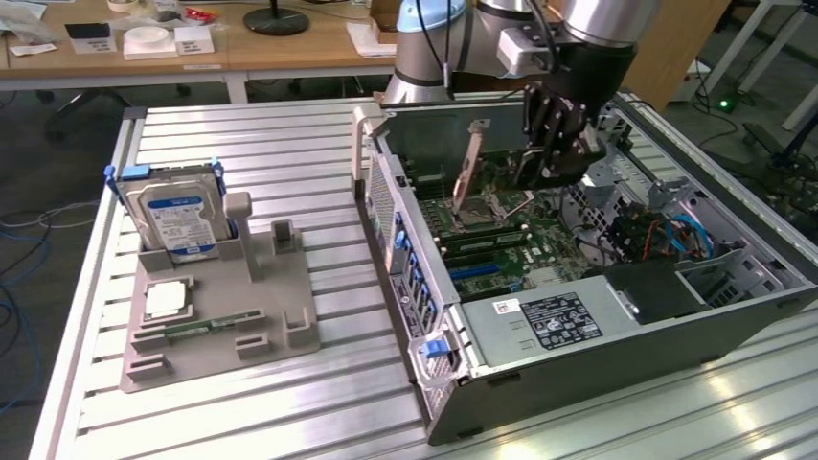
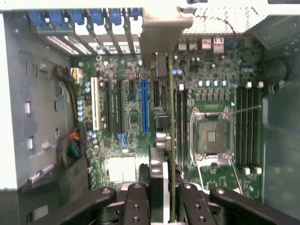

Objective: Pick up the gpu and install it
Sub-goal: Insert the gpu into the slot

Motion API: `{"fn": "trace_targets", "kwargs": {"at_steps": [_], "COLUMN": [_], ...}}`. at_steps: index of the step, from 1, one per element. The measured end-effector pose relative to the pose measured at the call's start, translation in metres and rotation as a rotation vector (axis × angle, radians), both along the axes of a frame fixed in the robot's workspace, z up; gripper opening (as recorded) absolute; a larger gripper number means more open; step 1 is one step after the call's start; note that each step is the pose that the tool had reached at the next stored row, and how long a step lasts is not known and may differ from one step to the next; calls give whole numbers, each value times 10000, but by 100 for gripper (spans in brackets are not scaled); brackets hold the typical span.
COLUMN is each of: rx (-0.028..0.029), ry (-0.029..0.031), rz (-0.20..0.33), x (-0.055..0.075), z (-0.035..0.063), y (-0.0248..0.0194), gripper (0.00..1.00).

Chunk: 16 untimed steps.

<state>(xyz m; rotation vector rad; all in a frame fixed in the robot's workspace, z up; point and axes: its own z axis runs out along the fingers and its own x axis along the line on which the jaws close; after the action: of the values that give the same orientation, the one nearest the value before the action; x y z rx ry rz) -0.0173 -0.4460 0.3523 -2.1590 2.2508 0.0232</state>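
**A:** The gripper (image 1: pixel 553 163) is down inside the open computer case (image 1: pixel 601 369), and its black fingers (image 2: pixel 136 197) are clamped on the gpu (image 1: pixel 476 158), one set on each face.

**B:** A firm pinch, then. How does the card sit?

**A:** It stands on edge inside the case, over the motherboard (image 1: pixel 511 254), with its metal bracket toward the case's rear wall. From the wrist, the gpu (image 2: pixel 171 131) shows as a thin line running away from the gripper (image 2: pixel 161 190), with the bracket at the far end by the row of blue clips.

**B:** And what lies under it in the case?

**A:** The card's edge runs between the long blue slot (image 2: pixel 144 105) and the CPU socket (image 2: pixel 211 136), above the black slots there. Whether the lower edge has met a slot, I can't tell.

**B:** Anything outside the case?

**A:** Beside the case, toward the exterior view's left, a grey holder (image 1: pixel 256 326) sits on the ribbed metal table (image 1: pixel 256 134). A silver hard drive (image 1: pixel 179 216) with a blue-and-white label stands upright in it, well apart from the case.
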Motion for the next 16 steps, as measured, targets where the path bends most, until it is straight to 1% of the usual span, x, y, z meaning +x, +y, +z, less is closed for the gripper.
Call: {"fn": "trace_targets", "kwargs": {"at_steps": [2, 4, 7, 8, 13, 16], "rx": [-2, -5, -3, -4, -4, -5], "ry": [2, 3, 7, 9, 10, 11], "rz": [1, 5, 17, 20, 37, 39], "x": [-78, -101, -102, -102, -111, -170], "z": [-29, -65, -110, -128, -219, -274], "y": [0, -7, -49, -54, -54, -54], "gripper": [28, 28, 28, 28, 28, 28]}}
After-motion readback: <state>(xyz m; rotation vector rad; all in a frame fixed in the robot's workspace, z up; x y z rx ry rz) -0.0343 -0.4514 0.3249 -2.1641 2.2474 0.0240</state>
